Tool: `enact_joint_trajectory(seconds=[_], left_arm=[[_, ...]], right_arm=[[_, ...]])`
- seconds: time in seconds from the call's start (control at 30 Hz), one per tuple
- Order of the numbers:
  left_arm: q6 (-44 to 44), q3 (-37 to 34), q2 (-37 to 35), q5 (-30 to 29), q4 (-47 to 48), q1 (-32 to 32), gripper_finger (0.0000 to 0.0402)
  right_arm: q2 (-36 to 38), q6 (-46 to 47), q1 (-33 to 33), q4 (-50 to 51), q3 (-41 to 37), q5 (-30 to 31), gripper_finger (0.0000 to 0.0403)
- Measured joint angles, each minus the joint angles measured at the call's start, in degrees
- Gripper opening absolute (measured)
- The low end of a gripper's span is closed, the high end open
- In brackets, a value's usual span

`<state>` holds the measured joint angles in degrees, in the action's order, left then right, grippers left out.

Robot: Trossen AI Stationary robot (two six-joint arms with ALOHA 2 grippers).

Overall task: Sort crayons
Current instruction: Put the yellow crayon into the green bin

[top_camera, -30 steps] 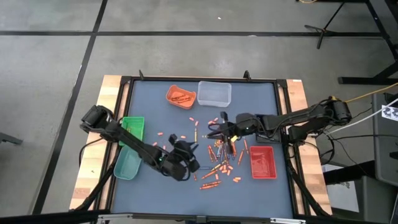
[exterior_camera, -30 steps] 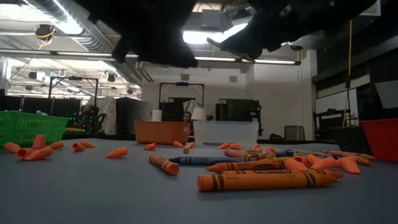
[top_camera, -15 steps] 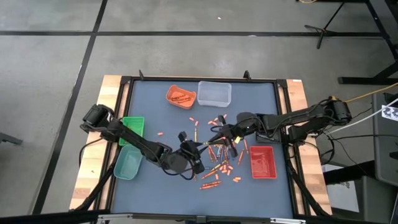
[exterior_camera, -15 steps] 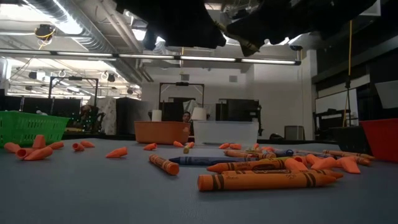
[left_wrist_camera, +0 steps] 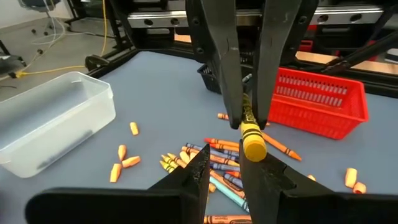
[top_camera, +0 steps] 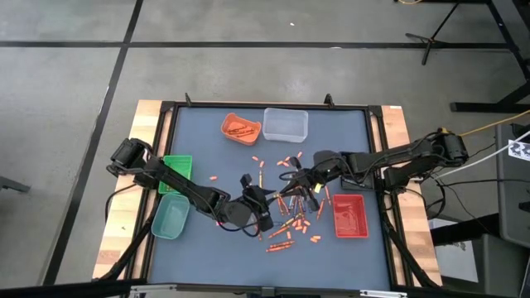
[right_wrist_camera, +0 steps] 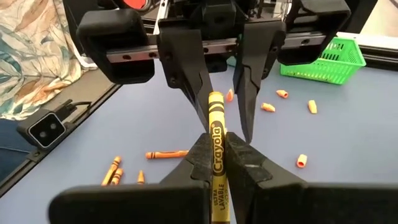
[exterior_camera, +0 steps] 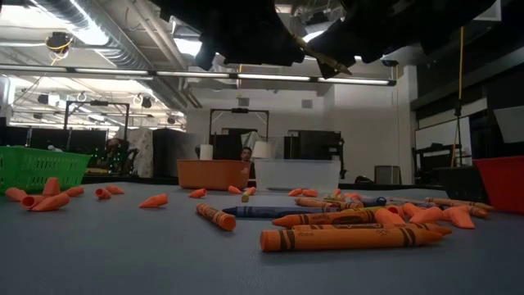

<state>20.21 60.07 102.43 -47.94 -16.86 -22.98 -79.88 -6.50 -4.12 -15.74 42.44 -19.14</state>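
My right gripper [top_camera: 291, 184] is shut on a yellow crayon [right_wrist_camera: 216, 124] and holds it above the table's middle. My left gripper [top_camera: 263, 199] faces it and is open. Its two fingers [right_wrist_camera: 194, 93] stand on either side of the crayon's free end [left_wrist_camera: 254, 148], with a gap on only one side. Below them, loose crayons [top_camera: 291, 217] in orange, blue and yellow lie flat on the blue-grey mat, with short orange pieces [exterior_camera: 49, 197] scattered around. My right gripper pinches the yellow crayon about mid-length [right_wrist_camera: 216, 148] between its two fingers. The crayon lies along the fingers and sticks out past their tips toward my left gripper. It is lifted clear of the table.
An orange tray [top_camera: 240, 127] and a clear tray [top_camera: 286, 124] stand at the far edge. A green basket [top_camera: 177, 170] and a pale green tray [top_camera: 170, 219] stand at the left, and a red basket [top_camera: 349, 215] at the right. The mat's near strip holds few things.
My left gripper has swung toward the table's right edge and risen a little, turning to face my right gripper. Its fingers now stand around the crayon's free end. My right gripper has moved a little toward the near edge and turned slightly toward my left gripper, still holding the crayon.
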Motion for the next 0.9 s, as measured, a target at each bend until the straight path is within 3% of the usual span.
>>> enact_joint_trajectory(seconds=[0.63,0.9], left_arm=[[-3.41,-0.02,0.00,2.23,-3.64,0.00,0.0068],[-3.32,-0.02,0.00,2.23,-3.32,0.00,0.0014]], right_arm=[[-0.04,-0.02,0.00,2.33,0.04,0.18,0.0024],[-0.04,-0.06,0.00,2.36,0.04,0.40,0.0024]])
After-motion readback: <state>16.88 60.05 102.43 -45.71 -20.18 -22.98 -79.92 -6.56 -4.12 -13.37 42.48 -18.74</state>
